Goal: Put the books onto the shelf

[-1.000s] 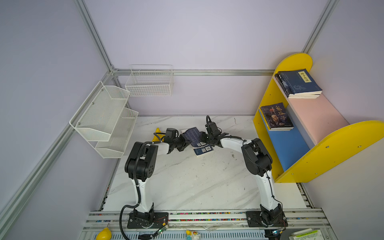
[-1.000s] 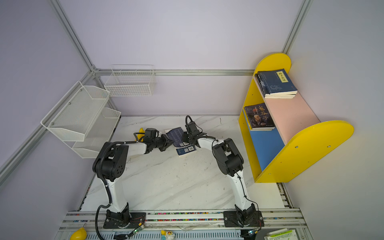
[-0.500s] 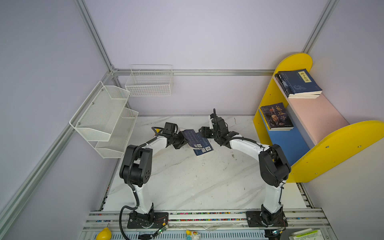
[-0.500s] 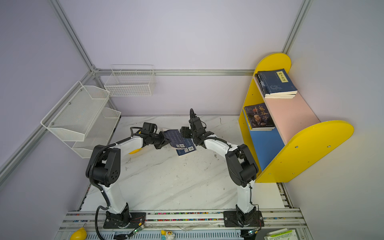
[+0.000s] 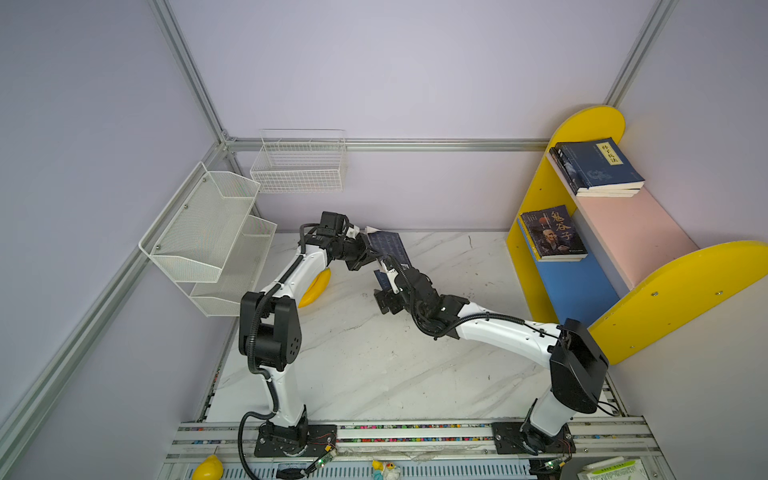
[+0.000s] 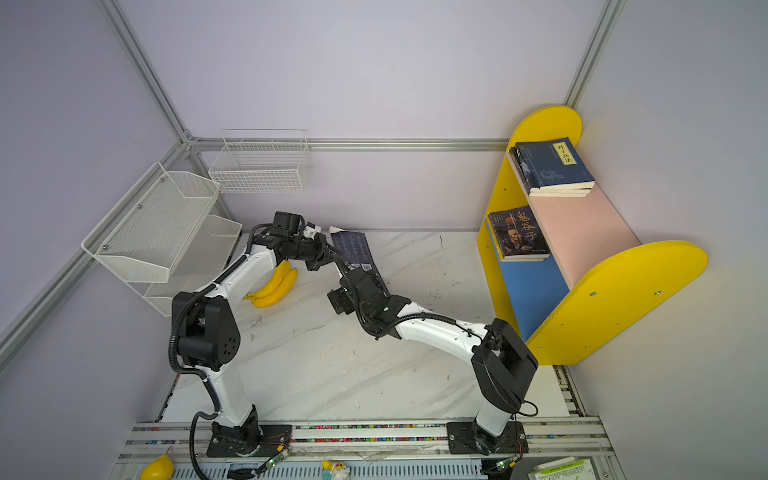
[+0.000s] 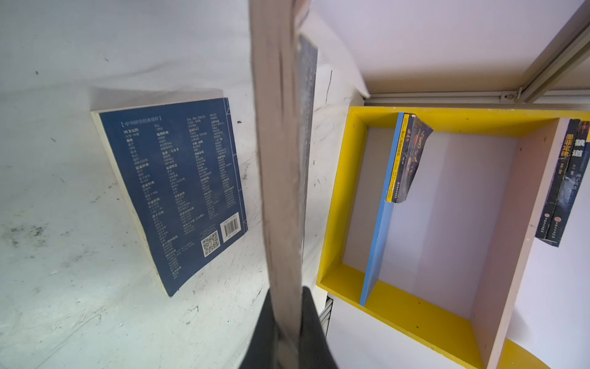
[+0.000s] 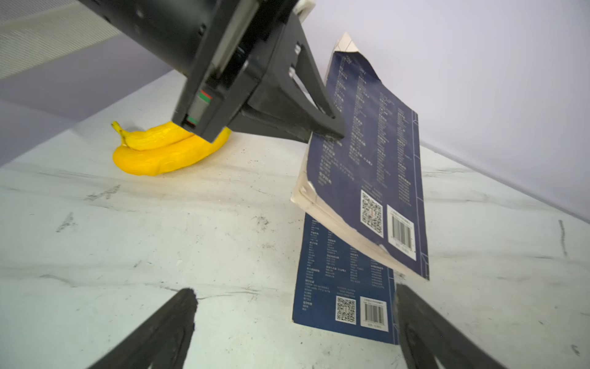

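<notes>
Navy book (image 8: 376, 153) pinched aloft by left gripper (image 8: 330, 129) | right gripper (image 8: 295, 290) spread wide, empty

- Two yellow bananas (image 6: 274, 286) lie on the white marble table (image 6: 332, 374), near its far left corner.
- A white mesh two-tier rack (image 5: 203, 232) hangs over the table's left edge.
- A white wire basket (image 5: 299, 164) hangs above its far edge.

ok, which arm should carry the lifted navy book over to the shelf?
Right, probably. The shelf is on that arm's side, and the right gripper is open close to the lifted book. The left gripper is shut on that book but farther from the shelf; a handover looks sensible.
</notes>
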Available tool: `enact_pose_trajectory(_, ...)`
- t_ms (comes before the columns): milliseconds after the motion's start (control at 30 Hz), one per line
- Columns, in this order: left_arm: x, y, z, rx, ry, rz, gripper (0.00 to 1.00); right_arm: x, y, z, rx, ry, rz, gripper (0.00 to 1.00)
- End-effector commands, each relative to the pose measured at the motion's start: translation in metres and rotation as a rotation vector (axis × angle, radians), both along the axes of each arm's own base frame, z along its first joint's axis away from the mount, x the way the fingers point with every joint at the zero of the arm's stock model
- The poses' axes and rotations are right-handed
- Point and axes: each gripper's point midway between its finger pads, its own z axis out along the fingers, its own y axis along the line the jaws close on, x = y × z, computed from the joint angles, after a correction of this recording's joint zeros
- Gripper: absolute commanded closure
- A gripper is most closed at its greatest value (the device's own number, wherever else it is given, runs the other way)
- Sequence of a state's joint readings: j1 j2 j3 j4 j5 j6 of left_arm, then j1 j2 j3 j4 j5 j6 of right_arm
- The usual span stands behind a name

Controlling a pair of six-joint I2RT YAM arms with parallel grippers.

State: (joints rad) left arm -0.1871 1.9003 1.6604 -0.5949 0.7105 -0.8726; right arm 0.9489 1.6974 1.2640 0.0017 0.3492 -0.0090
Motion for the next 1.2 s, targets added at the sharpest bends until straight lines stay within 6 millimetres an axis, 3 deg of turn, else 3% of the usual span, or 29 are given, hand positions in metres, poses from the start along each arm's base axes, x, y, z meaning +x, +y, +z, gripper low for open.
enact_pose_trajectory(0, -0.008, -0.009, 0.037, -0.045, -0.067, -0.098, 1.0, 0.019, -0.02, -0.01, -0.165, -0.091, -0.127, 0.05)
enact_pose_trajectory(100, -0.015, -0.011, 0.037, -0.053, -0.059, -0.13, 1.0, 0.029, -0.025, -0.009, -0.191, -0.144, -0.205, 0.08)
enact_pose_trajectory(233, -0.021, -0.015, 0.038, -0.075, -0.055, -0.166, 1.0, 0.031, -0.015, -0.019, -0.203, -0.148, -0.17, 0.13)
enact_pose_trajectory(600, -0.019, -0.019, 0.049, -0.087, -0.068, -0.204, 0.99, 0.03, 0.0, -0.018, -0.136, -0.129, -0.141, 0.67)
enact_pose_trajectory(667, -0.018, -0.02, 0.054, -0.089, -0.081, -0.207, 0.97, 0.028, 0.004, -0.021, -0.123, -0.113, -0.128, 0.73)
enact_pose_trajectory(833, -0.008, -0.02, 0.067, -0.103, -0.119, -0.213, 0.81, 0.026, 0.011, -0.017, -0.023, -0.071, -0.125, 0.8)
enact_pose_trajectory(967, 0.01, -0.004, 0.086, -0.063, -0.192, -0.154, 0.62, 0.031, 0.011, -0.006, 0.146, 0.004, -0.154, 0.81)
enact_pose_trajectory(1067, 0.019, 0.009, 0.1, -0.039, -0.239, -0.111, 0.49, 0.041, -0.001, 0.005, 0.342, 0.095, -0.194, 0.81)
enact_pose_trajectory(1167, 0.02, 0.02, 0.098, -0.005, -0.253, -0.072, 0.41, 0.055, -0.026, 0.015, 0.552, 0.187, -0.25, 0.82)
